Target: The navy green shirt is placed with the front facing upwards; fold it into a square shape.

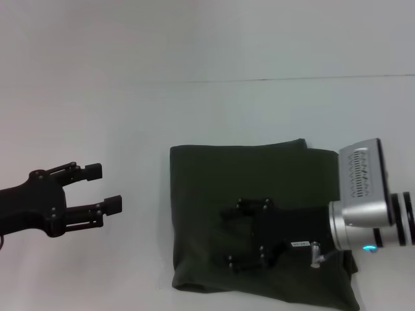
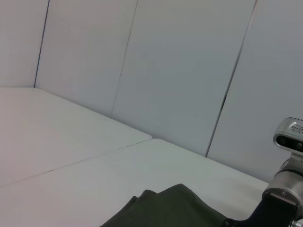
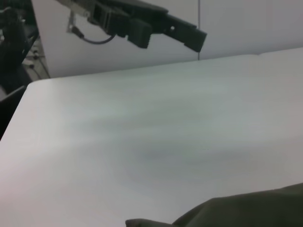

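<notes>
While no print shows, right pincer [image 1: 235,236] overlaps folded shirt [image 1: 214,188].

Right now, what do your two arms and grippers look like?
The left gripper is matte black, with two slim linkage fingers ending in blocky pads on a black arm. The right gripper is black too, with a small white label, a thin cable and a silver wrist with black rings, a blue light and a silver vented camera box.
</notes>
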`<action>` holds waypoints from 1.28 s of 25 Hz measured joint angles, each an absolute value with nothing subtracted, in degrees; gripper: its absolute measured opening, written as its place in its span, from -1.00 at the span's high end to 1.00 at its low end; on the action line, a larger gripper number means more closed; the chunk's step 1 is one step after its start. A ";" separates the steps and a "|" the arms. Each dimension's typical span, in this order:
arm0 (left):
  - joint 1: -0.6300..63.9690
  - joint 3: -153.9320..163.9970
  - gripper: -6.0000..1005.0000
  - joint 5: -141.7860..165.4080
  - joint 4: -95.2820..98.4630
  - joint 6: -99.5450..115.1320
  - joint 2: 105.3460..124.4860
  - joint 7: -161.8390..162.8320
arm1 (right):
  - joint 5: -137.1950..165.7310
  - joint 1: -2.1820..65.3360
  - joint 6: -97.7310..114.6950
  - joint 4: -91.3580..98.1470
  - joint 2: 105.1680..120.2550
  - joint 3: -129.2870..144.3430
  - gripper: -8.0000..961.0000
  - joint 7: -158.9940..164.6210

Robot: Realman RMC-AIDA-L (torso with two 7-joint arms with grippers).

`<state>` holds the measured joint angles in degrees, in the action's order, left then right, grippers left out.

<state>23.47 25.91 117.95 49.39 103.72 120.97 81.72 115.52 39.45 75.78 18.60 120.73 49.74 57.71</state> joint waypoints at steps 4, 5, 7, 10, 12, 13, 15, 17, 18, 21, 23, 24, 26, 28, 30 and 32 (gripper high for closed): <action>23.34 25.93 -0.75 117.94 49.39 103.76 120.95 81.69 | 115.49 40.85 73.42 17.02 120.82 51.36 -0.87 56.30; 23.31 25.93 -0.75 117.95 49.39 103.77 120.96 81.69 | 115.47 41.17 72.92 16.58 120.85 51.83 -0.87 55.90; 23.28 25.93 -0.75 117.95 49.39 103.78 121.00 81.68 | 115.47 41.90 71.98 15.46 120.91 53.05 -0.87 54.89; 23.28 25.93 -0.75 117.95 49.39 104.00 121.01 81.66 | 115.47 42.23 71.27 15.08 120.92 54.14 -0.87 54.73; 23.28 25.90 -0.75 117.95 49.39 104.25 121.02 81.65 | 115.46 42.38 70.91 14.88 120.93 54.82 -0.87 54.72; 23.29 25.86 -0.75 117.95 49.39 104.34 121.03 81.65 | 115.26 42.32 70.93 14.85 120.93 54.92 -0.87 54.71; 23.29 25.78 -0.75 117.95 49.39 104.40 121.03 81.65 | 113.68 41.65 71.78 15.14 120.74 54.80 -0.87 54.54; 23.29 25.75 -0.75 117.95 49.39 104.43 121.03 81.65 | 110.68 40.22 73.38 16.03 120.38 54.74 -0.87 54.14; 23.30 25.75 -0.75 117.95 49.40 104.45 121.03 81.69 | 108.98 39.20 74.45 17.12 120.27 54.74 -0.87 54.00; 23.76 25.74 -0.74 117.95 48.96 104.48 121.02 82.26 | 103.76 35.46 76.89 21.33 120.10 54.74 -0.87 54.10; 24.45 25.85 -0.74 118.00 48.11 104.14 120.97 84.02 | 99.60 32.73 78.04 23.75 120.04 54.66 -0.87 54.34; 24.91 26.00 -0.74 118.17 47.56 103.74 120.86 85.45 | 97.53 31.43 78.67 24.68 119.96 54.45 -0.87 54.49; 26.14 26.64 -0.74 118.79 46.47 102.28 120.50 89.51 | 94.16 28.92 79.63 26.04 119.77 52.88 -0.87 55.32; 27.87 28.33 -0.74 120.22 44.86 100.15 119.78 96.12 | 92.29 26.91 80.75 27.08 119.67 49.98 -0.87 56.78; 29.69 30.57 -0.74 121.79 43.81 98.38 119.08 103.20 | 91.61 25.09 82.83 27.99 119.60 45.28 -0.87 58.60; 31.68 33.05 -0.74 123.58 42.81 96.85 118.32 110.74 | 91.51 22.72 86.69 28.61 119.41 38.00 -0.87 59.99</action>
